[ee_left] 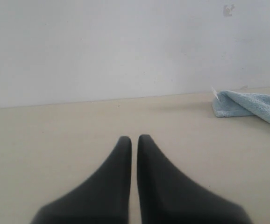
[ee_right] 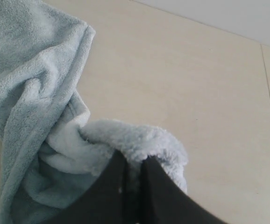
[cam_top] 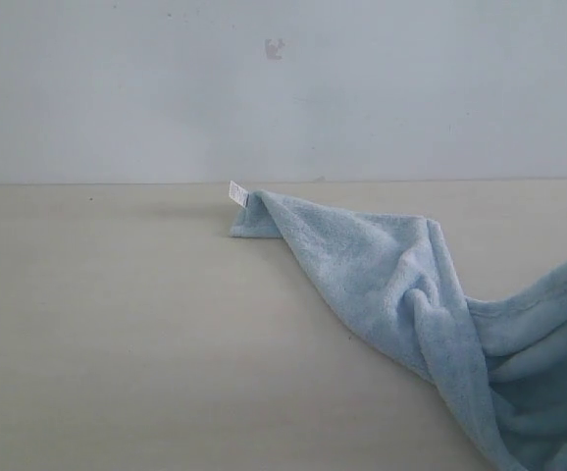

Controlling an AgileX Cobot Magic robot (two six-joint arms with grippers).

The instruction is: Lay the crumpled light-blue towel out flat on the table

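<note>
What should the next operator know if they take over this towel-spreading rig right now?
The left pincer is shut and empty, over bare table, apart from the towel.
The right pincer is shut on a fold of the towel.
The corner with the white tag lies on the table; the rest is bunched in folds toward the right.
Done: one grasp. Left: draw the towel out and lay it flat.

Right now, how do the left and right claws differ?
The left claw holds nothing; the right claw pinches a fold of the towel. The left claw hangs over the table, apart from the towel; the right claw sits in bunched cloth. Both are dark and nearly closed.
</note>
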